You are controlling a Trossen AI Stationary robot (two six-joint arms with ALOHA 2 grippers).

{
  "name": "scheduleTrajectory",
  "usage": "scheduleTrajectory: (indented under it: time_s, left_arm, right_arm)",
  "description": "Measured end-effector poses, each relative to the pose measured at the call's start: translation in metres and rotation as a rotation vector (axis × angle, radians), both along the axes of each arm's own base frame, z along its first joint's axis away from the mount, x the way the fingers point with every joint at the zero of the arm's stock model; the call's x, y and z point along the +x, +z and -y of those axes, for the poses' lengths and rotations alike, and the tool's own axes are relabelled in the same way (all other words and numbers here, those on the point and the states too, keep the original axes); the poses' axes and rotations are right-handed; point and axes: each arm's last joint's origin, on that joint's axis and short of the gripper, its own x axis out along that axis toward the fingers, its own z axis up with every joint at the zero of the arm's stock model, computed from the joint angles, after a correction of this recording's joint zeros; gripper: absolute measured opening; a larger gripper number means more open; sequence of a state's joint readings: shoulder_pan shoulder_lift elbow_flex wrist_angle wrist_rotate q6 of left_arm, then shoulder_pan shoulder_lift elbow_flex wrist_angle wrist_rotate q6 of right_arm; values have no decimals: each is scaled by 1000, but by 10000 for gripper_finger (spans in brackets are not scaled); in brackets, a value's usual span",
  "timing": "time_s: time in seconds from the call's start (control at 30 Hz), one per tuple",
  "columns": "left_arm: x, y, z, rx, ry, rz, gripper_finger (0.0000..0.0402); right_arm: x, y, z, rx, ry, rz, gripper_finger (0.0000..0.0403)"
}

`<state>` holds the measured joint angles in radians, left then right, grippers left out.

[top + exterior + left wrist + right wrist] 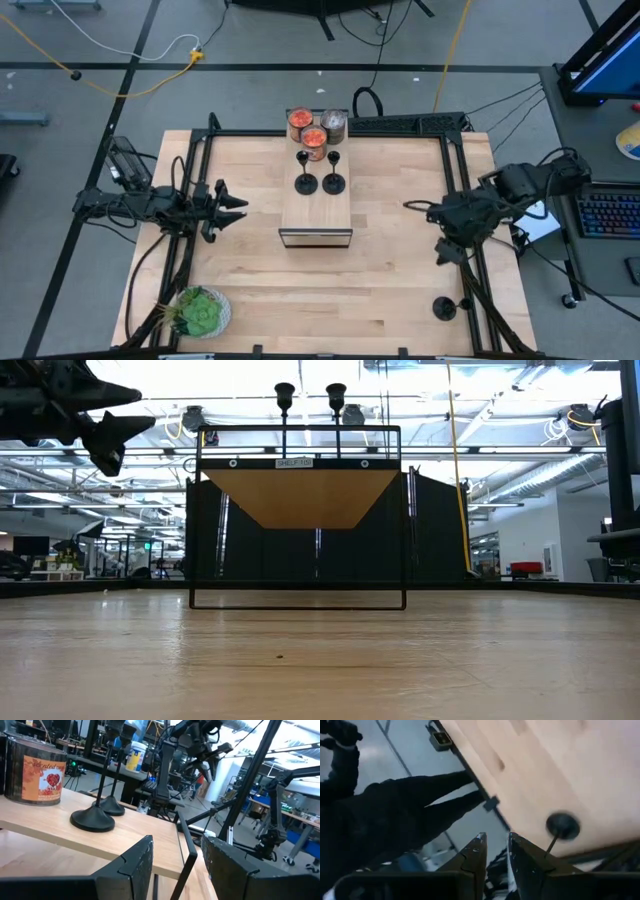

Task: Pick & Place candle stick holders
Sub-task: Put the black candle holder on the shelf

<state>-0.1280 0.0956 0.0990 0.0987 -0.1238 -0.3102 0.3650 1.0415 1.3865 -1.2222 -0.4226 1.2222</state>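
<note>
Black candle stick holders (pixel 320 170) stand paired on the shelf (pixel 315 215); a third (pixel 443 307) stands on the bench (pixel 250 290); left pincer (pixel 235 208) and right pincer (pixel 412 207) both released, empty.

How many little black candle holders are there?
3. Two candle stick holders stand side by side on the shelf, left and right. The third lies on the table's right near corner.

A black candle stick holder (pixel 562 826) stands near the table (pixel 580 765) edge.

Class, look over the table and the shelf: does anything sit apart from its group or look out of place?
Yes. Two candle stick holders stand upright on the shelf, but a third holder sits alone by the table's near right edge, apart from its set.
</note>
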Motion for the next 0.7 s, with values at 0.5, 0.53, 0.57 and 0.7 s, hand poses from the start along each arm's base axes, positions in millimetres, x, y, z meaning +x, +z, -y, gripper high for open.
scheduleTrajectory:
  time_s: [0.5,0.53,0.57,0.7]
  left_arm:
    - [0,-1,0,-17,-1,-7,175]
    - [0,-1,0,-19,-1,-7,175]
    - [0,-1,0,-20,-1,-7,175]
    - [0,-1,0,-36,-3,-10,175]
  right_arm:
    - [-31,-3,-48,48,-244,-282,73]
    - [-32,-4,-52,50,-255,-302,73]
    - [-34,-4,-55,55,-267,-328,73]
    - [-40,-8,-69,60,-312,-425,73]
